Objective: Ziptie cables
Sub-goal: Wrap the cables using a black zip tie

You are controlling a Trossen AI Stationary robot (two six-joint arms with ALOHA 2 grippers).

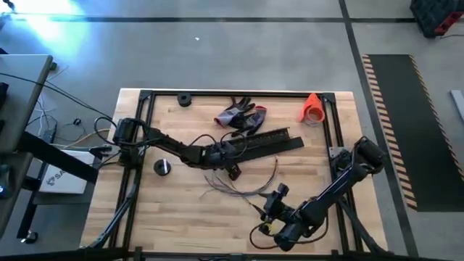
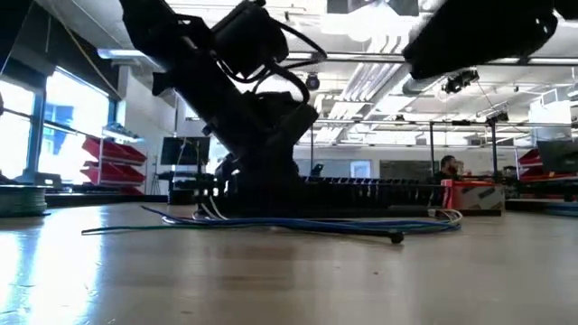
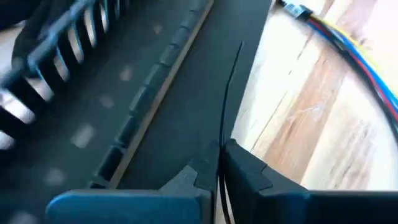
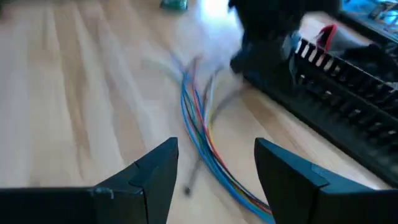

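The cables [image 1: 239, 185] are a loose bundle of thin wires lying in a curve on the wooden table, near its middle; they also show in the low view [image 2: 316, 224] and ahead of the right fingers [image 4: 198, 124]. My left gripper [image 1: 233, 170] is at the near edge of the long black slotted strips [image 1: 268, 141]. It is shut on a thin black tie [image 3: 229, 93]. My right gripper [image 1: 275, 197] hovers open at the near side of the cables, its fingers [image 4: 155, 177] standing to either side of the bundle's end without touching it. My left gripper [image 3: 221, 152] pinches the thin black tie between its two fingertips, partway along the tie. The tie's thin tip end runs ahead of the fingers, over the dark strip surface; the rest runs back below the fingers.
Grey-and-red gloves [image 1: 243, 116] lie beyond the slotted strips. An orange cone-shaped piece [image 1: 312, 109] is at the far right, a black ring [image 1: 183, 99] at the far left, a small round part [image 1: 162, 166] left of the cables. Black frame rails [image 1: 145, 123] border the table.
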